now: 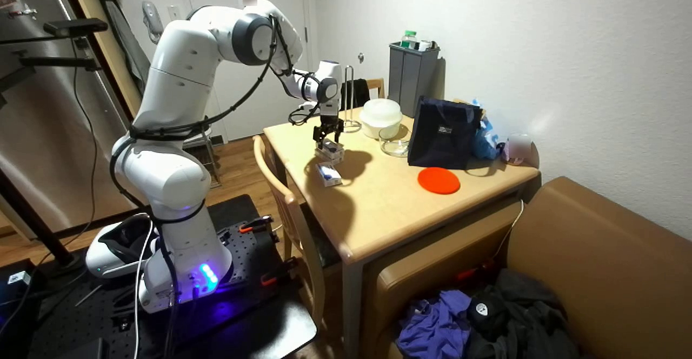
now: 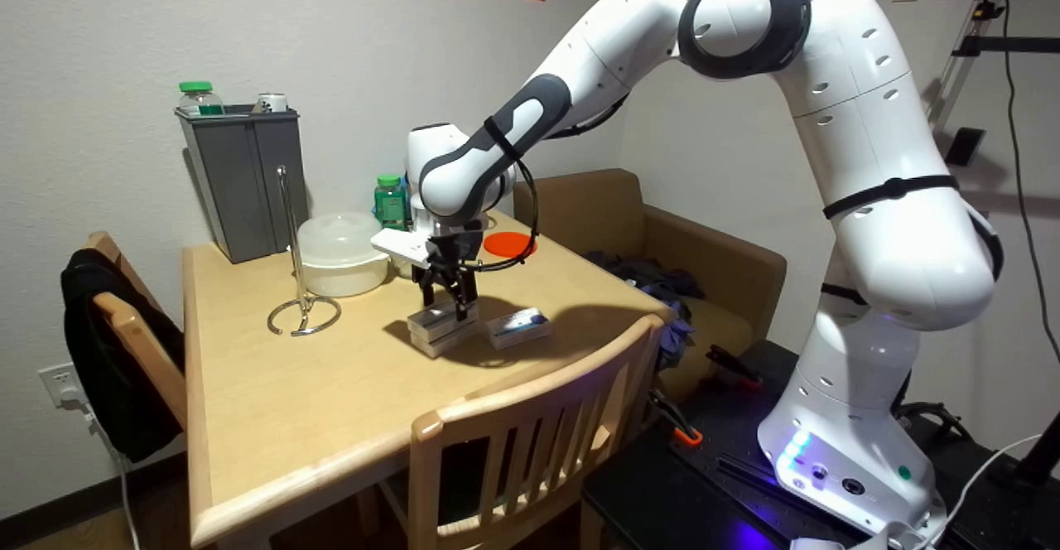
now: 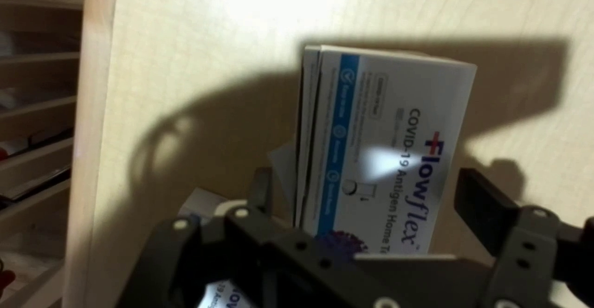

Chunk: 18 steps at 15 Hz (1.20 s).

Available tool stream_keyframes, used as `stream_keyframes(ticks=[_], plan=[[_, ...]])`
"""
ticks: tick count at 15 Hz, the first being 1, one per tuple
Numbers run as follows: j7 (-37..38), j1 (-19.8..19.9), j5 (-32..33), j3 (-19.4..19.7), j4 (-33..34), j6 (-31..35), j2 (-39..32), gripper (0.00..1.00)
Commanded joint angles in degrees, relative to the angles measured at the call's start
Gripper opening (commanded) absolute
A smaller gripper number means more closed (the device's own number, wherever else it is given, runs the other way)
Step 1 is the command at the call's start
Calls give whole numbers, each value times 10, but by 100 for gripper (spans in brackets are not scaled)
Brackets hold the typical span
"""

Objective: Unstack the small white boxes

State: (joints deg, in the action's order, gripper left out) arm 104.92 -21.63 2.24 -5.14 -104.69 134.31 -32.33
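Two small white boxes form a stack on the table; the upper box (image 2: 436, 318) lies on the lower box (image 2: 445, 343). The stack also shows in an exterior view (image 1: 336, 157). In the wrist view the upper box (image 3: 390, 113) carries blue and red print, and the lower one's edge shows slightly at its left. A third white box (image 1: 328, 175) lies apart, nearer the robot base, also in an exterior view (image 2: 519, 328). My gripper (image 3: 366, 189) points down over the stack and is open, one finger on each side of the upper box, with gaps showing. Fingertip height is roughly that of the upper box.
A metal paper-towel stand (image 2: 304, 310), a white bowl-like container (image 1: 381, 118) and a glass bowl (image 1: 394, 147) stand behind the stack. A black bag (image 1: 443, 137) and a red disc (image 1: 438, 180) are farther along. A wooden chair (image 2: 530, 426) borders the table edge.
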Motion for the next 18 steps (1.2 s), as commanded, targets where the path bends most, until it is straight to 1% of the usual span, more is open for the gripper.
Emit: stream_keyframes(ticks=[1, 8, 9, 10, 11, 12, 15, 17, 18], plan=[[-12, 6, -11, -1, -5, 9, 1, 100], [-17, 8, -11, -1, 2, 5, -10, 100], [-16, 8, -10, -1, 2, 4, -11, 93], [-17, 8, -10, -1, 2, 4, -10, 92], [-16, 7, -10, -1, 1, 4, -10, 88], [-16, 7, -9, 0, 1, 4, -10, 91], [-17, 7, -9, 0, 0, 4, -9, 92], [-17, 7, -9, 0, 0, 4, -10, 82], [-17, 7, -9, 0, -1, 5, -10, 71]])
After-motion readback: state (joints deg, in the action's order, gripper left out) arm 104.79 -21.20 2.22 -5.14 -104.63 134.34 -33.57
